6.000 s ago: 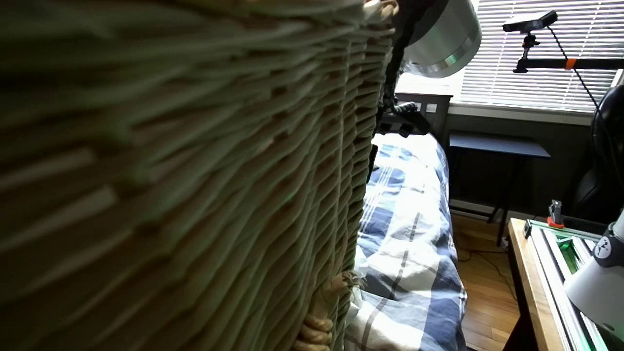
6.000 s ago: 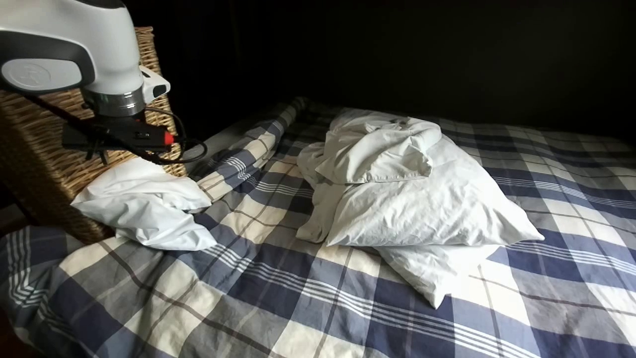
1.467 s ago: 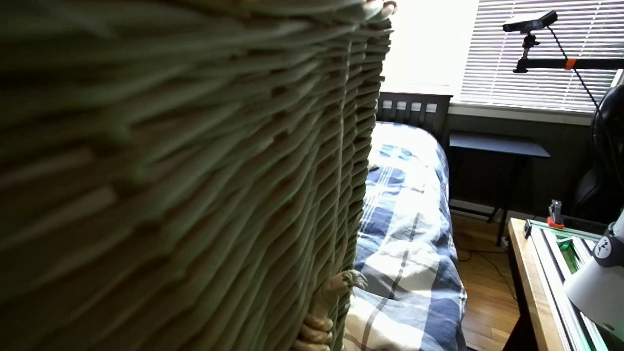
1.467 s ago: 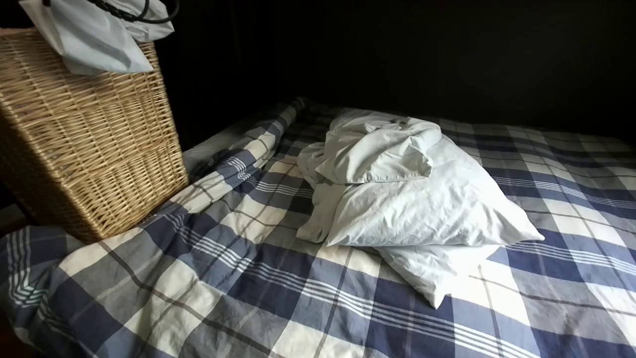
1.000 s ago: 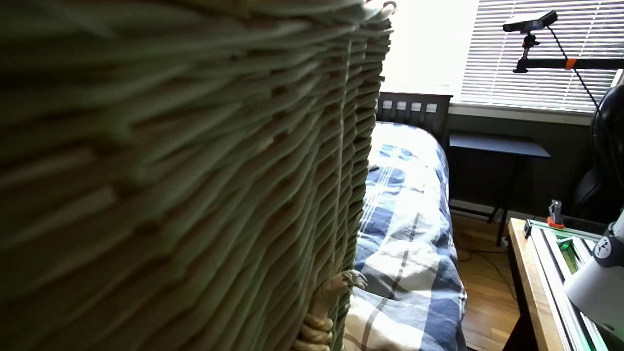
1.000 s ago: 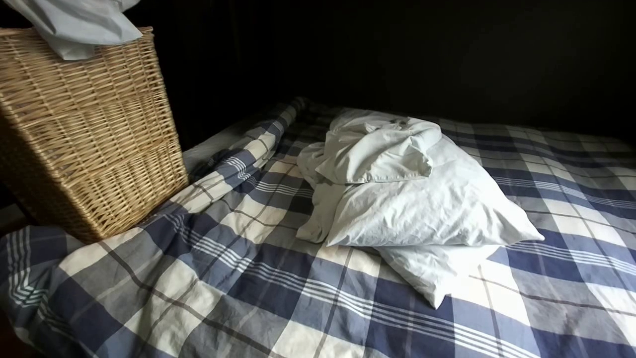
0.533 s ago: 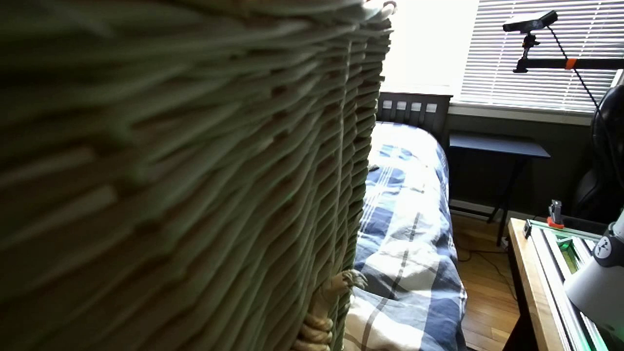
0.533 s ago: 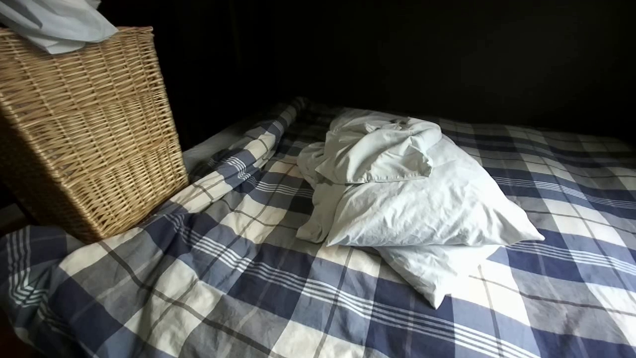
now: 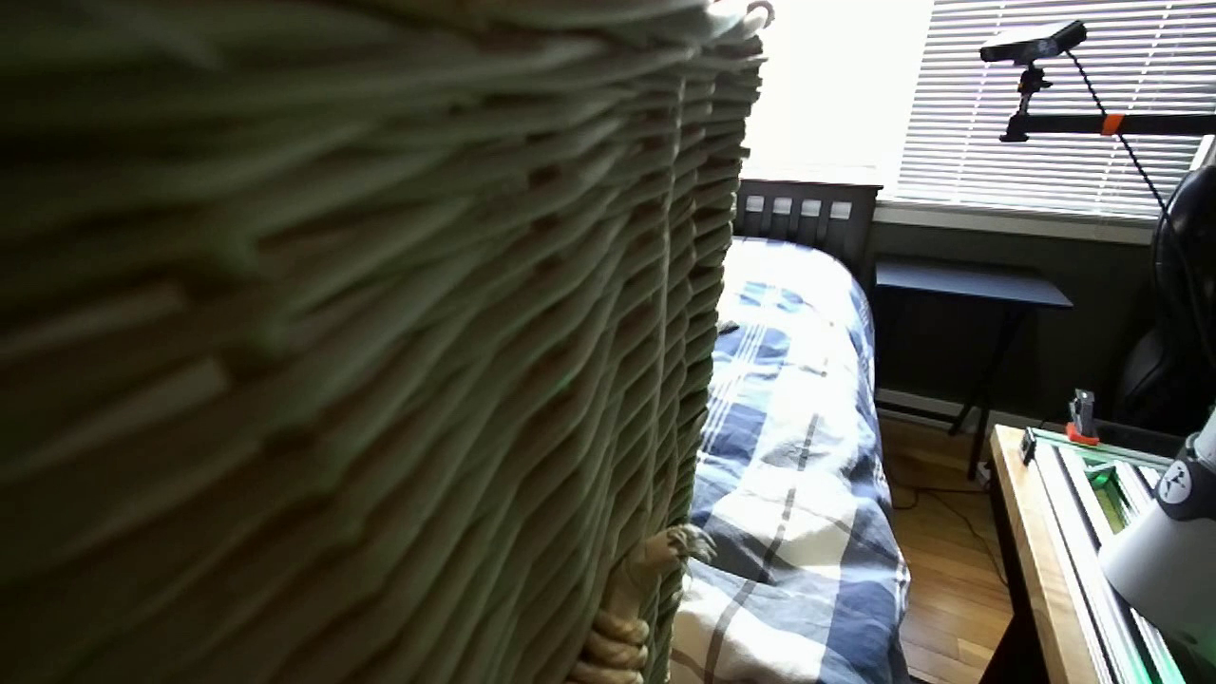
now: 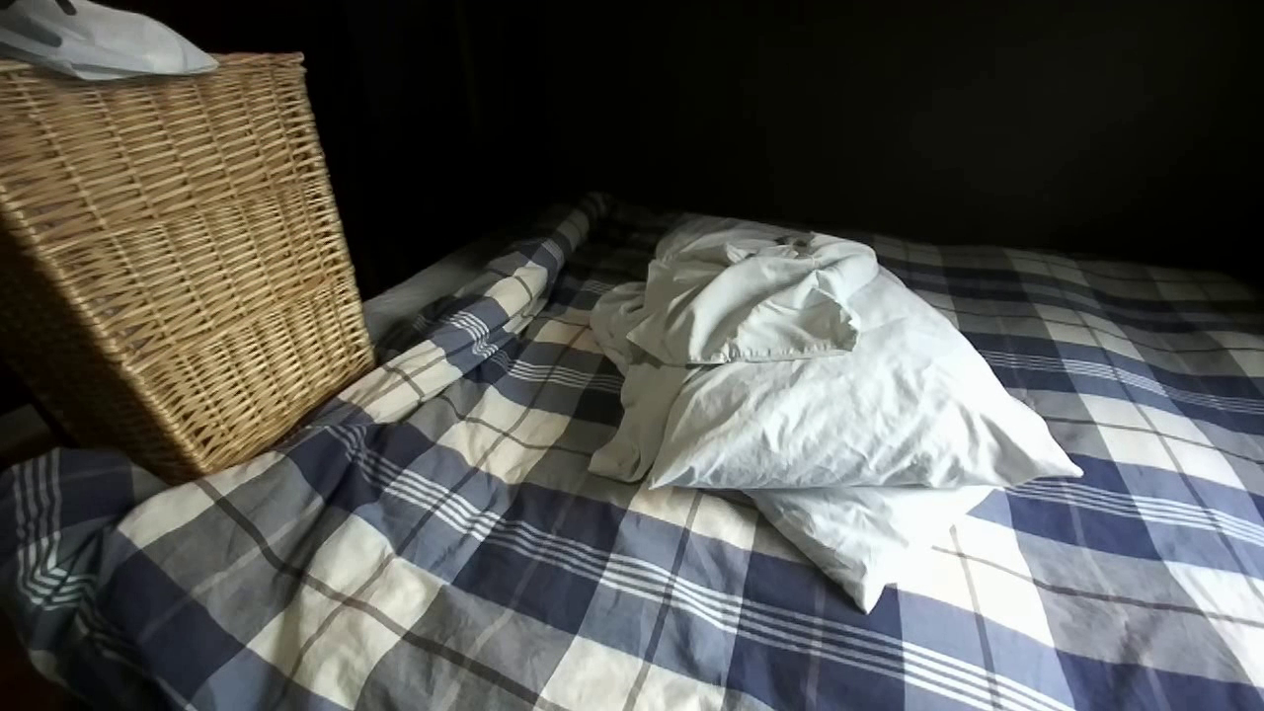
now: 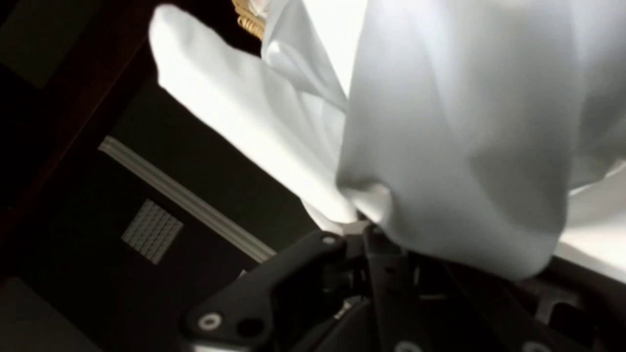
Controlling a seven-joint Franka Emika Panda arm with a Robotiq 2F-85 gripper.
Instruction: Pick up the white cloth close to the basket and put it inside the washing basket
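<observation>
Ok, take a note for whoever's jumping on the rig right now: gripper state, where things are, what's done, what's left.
Gripper: black two-fingered gripper shut on the crumpled white cloth.
Where: in an exterior view the cloth is up at the top of the tan wicker basket, hiding part of its rim; contact isn't clear.
Done: cloth picked up.
Left: seemingly, get it fully inside, then release. How much is already in can't be seen.
Also: a white linen pile lies on the blue-and-white plaid bedspread.

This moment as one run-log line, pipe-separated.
gripper: shut on cloth | cloth: at basket top edge, not fully inside | white pile: on bed | status: placing unfinished
</observation>
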